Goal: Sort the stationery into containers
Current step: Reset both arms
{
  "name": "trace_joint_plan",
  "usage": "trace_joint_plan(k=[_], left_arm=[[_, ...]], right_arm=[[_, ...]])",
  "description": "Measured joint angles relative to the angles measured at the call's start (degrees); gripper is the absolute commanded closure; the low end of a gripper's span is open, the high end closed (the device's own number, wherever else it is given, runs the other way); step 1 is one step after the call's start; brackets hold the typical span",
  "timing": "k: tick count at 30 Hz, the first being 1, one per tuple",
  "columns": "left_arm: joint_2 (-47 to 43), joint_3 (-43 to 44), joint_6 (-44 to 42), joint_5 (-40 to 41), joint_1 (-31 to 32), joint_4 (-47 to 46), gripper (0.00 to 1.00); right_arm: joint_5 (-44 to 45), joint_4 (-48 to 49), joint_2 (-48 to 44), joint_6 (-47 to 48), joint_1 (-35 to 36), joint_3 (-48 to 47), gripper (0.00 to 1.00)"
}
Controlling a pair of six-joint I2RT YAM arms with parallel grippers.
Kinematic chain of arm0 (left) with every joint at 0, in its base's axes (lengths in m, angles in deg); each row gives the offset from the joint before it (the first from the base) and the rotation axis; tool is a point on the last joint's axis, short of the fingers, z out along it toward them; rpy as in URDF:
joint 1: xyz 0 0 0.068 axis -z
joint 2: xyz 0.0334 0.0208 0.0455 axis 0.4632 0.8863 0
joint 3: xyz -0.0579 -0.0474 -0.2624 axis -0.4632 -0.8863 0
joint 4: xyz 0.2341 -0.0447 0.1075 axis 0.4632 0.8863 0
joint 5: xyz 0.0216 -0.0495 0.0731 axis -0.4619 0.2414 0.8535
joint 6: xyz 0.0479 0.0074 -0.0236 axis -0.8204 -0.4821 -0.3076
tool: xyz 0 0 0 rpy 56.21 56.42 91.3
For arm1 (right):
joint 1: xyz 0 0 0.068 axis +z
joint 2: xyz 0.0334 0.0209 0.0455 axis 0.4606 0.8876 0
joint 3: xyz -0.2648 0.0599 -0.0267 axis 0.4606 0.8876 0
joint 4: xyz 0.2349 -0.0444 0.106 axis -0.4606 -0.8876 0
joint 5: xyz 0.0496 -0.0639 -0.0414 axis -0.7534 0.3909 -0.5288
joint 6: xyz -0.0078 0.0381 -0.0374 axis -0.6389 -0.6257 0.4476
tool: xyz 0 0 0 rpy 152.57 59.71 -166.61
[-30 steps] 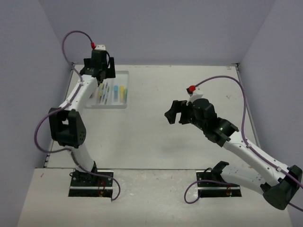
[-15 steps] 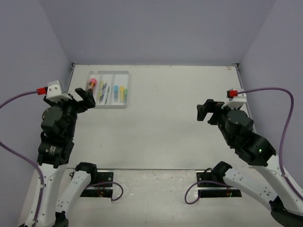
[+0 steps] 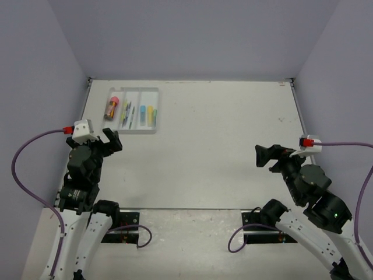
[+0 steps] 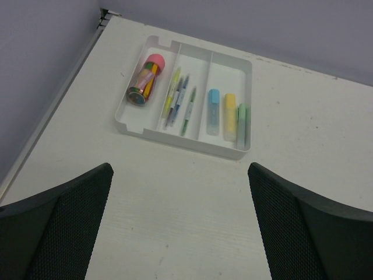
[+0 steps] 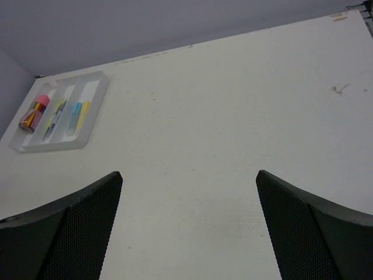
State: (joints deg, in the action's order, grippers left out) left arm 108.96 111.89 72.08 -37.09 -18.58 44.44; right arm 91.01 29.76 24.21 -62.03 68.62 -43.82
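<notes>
Soft, even light falls from above. The white table (image 3: 221,146) is bright with no glare, and the walls (image 3: 192,35) take a pale violet cast. Shadows are faint, with a thin one along the tray (image 4: 175,138). The top view is sharp. In the wrist views the near fingers (image 4: 58,233) are dark and slightly soft.
</notes>
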Motion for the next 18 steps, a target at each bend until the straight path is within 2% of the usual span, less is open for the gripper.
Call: trace_joint_plan(k=[18], left_arm=[[0.9,-2.2,0.0,-2.4,0.0,-0.8,0.0]], right_arm=[[1.2,0.8,5.1,-1.8,0.0,3.1,0.01]])
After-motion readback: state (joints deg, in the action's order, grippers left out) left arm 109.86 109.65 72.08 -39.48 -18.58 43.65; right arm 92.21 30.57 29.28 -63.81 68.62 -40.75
